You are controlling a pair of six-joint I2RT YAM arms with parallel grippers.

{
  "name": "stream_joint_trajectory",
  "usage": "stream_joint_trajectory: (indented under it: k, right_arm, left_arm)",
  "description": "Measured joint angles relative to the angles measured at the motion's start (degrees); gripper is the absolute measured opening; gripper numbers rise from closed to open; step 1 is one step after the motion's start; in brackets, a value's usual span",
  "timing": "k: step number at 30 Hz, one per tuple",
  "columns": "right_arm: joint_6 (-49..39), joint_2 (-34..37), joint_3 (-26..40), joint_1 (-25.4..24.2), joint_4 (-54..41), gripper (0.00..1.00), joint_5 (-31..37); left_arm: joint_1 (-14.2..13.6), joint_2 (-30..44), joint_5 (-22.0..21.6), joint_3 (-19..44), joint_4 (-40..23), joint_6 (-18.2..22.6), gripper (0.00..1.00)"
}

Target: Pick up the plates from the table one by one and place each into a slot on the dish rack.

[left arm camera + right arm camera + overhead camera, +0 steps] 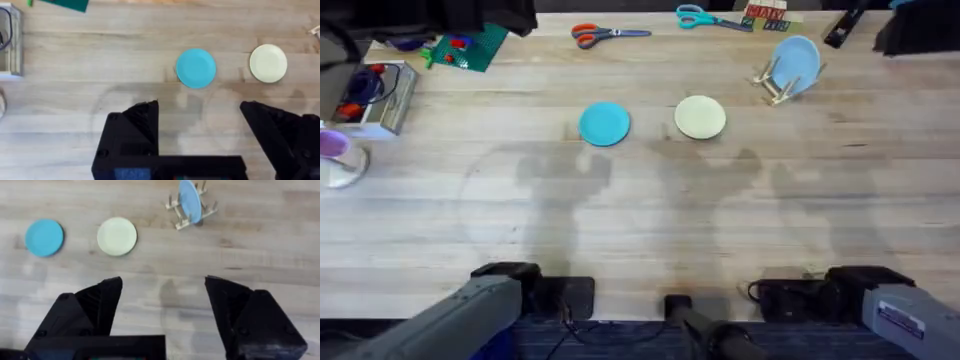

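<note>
Both arm bases sit along the bottom edge of the overhead frame, the left arm [450,315] at lower left and the right arm [880,300] at lower right, well back from everything on the table [640,220]. In its own wrist view the left gripper [200,120] has its black fingers spread wide with nothing between them; the right gripper [162,300] is likewise spread wide and holds nothing.

Near the upper middle of the overhead frame the teal-blue plate [604,124] lies flat on the wood, and the cream-yellow plate [700,117] lies flat just to its right, the two close but apart. Toward the upper right, the dish rack [778,85] stands on the table with a sky-blue plate [796,62] upright in one of its slots.

Along the top edge lie red-handled scissors [605,34] and teal-handled scissors [705,17]. A green board [468,48] sits at upper left, and a clear box [375,98] below it at the left edge.
</note>
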Motion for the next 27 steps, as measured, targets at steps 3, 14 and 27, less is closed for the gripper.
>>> stream_joint_trajectory:
  k: [3, 14, 27]
  right_arm:
    - [0.00, 2.34, 0.06, 0.00, -1.45, 0.995, 0.01]
    - [0.00, 5.03, 0.06, 0.00, -1.78, 0.993, 0.02]
    - [0.00, 5.03, 0.06, 0.00, -1.74, 0.994, 0.02]
  left_arm:
    - [0.00, 3.34, 0.16, 1.98, -1.63, -0.02, 0.993]
    - [0.00, 8.25, 1.20, 2.35, -1.99, -0.03, 0.989]
    - [0.00, 8.27, 3.76, 2.35, -7.20, -0.24, 0.041]
